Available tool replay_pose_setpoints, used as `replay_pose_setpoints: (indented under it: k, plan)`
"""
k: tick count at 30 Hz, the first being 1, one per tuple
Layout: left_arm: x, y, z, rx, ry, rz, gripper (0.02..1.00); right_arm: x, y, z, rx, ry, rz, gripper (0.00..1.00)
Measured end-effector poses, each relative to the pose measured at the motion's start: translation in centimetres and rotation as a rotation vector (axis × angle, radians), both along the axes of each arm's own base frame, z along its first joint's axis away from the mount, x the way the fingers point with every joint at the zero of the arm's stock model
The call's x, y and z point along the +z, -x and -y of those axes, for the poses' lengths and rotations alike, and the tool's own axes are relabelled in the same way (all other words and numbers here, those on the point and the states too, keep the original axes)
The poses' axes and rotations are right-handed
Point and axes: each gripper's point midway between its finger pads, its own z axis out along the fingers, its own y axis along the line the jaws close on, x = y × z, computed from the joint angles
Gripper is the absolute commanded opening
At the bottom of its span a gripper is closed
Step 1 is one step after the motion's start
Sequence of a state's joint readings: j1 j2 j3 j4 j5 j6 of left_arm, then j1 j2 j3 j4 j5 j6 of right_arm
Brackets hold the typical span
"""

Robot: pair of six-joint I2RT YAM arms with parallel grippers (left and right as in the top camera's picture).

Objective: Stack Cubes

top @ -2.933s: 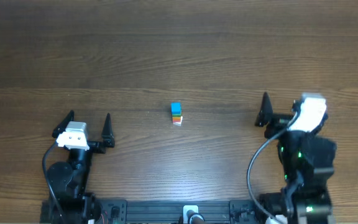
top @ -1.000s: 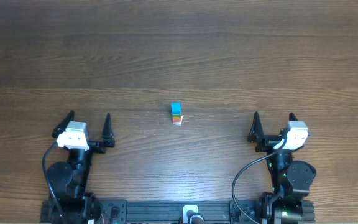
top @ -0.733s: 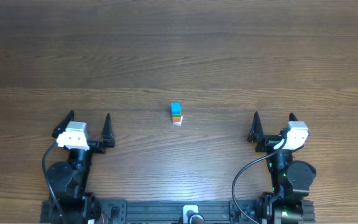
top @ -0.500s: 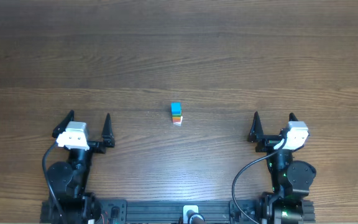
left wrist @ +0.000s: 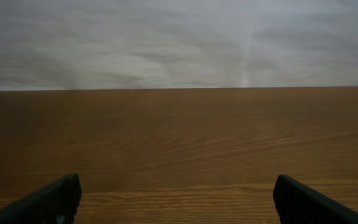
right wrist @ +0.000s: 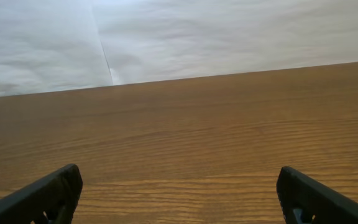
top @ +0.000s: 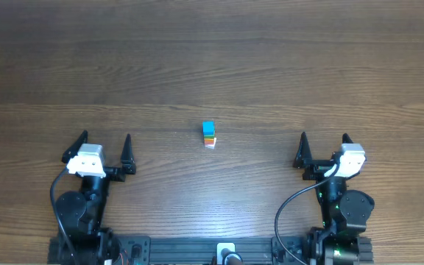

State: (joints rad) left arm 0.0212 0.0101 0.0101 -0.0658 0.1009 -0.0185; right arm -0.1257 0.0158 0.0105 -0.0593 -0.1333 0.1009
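The left claw is spread wide at the near left, holding nothing. The right claw is equally wide at the near right. Between them, slightly farther out on the wooden bench, stands the cube stack, topped by a blue cube.

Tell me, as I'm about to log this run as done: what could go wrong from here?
1. The stack is narrow; its white cube at the bottom looks slightly offset from the blue cube on top, so a bump to the table might topple it.
2. The left arm and right arm sit apart from it, jaws open; any sweep across the middle could knock it over.
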Motion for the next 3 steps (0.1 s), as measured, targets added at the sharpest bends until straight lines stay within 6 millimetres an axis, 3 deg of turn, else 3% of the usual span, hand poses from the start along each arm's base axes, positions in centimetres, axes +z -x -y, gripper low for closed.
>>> replay_pose_setpoints:
  k: [3]
  plan:
    - [0.00,0.00,0.00,0.000,0.000,0.000,1.000,0.00,0.00,0.00,0.000,0.000,0.000,0.991]
